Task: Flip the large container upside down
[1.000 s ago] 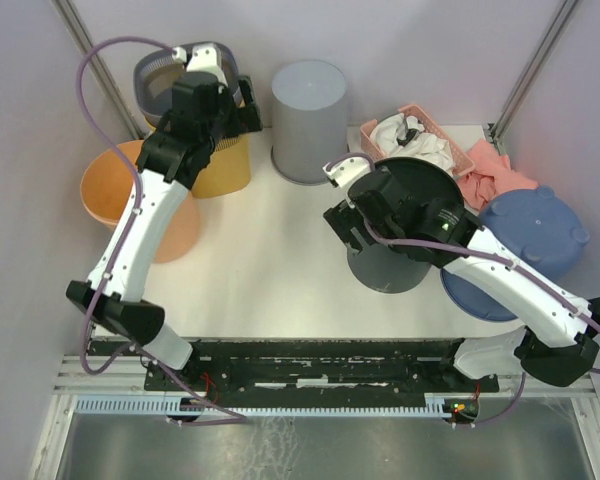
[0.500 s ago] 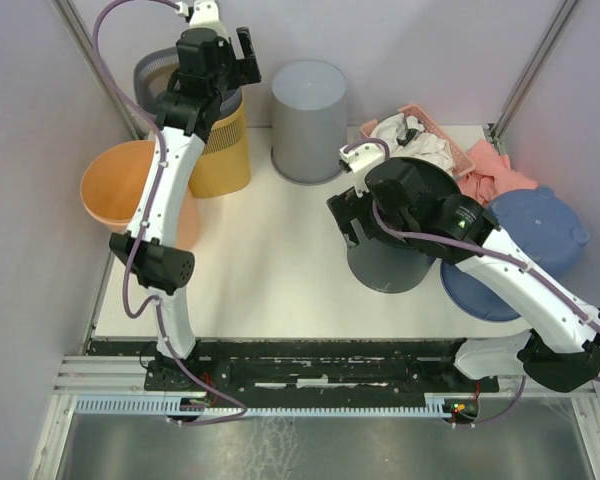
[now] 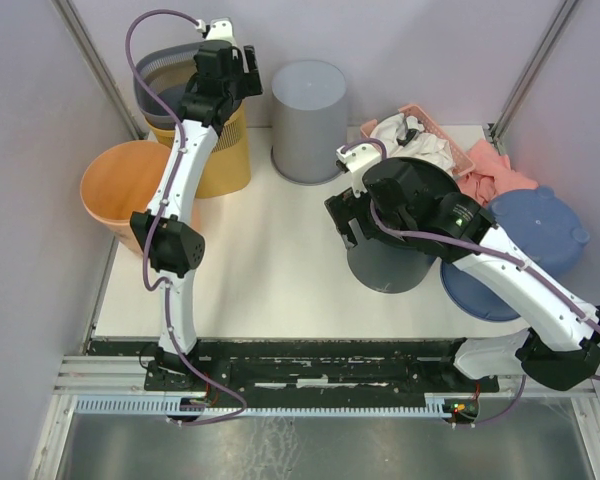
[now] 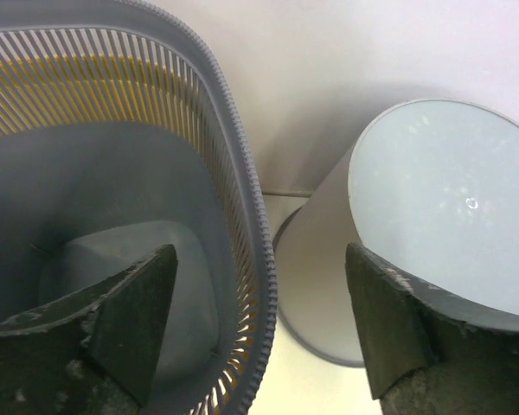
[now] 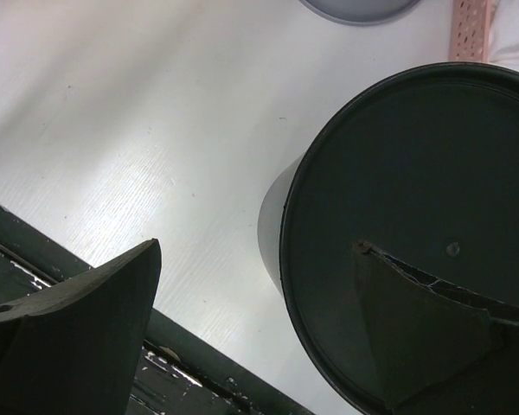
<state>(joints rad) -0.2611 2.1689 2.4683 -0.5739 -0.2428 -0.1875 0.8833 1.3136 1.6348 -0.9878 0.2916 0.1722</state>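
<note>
Grey slatted plastic marks what looks to be your large container [image 4: 242, 173], standing mouth-up at the back left corner of the table [image 3: 270, 250] inside a yellow bin [image 3: 225, 160], so the turn appears not to have begun. Your left gripper [image 4: 259, 290] hangs over it, jaws spread either side of the rim, one finger inside and one out towards the pale grey bin [image 4: 441, 190], gripping nothing. Your right gripper [image 5: 255, 255] is likewise splayed and empty above the dark bin [image 5: 415, 173]; grasp, lift and flip all remain.
</note>
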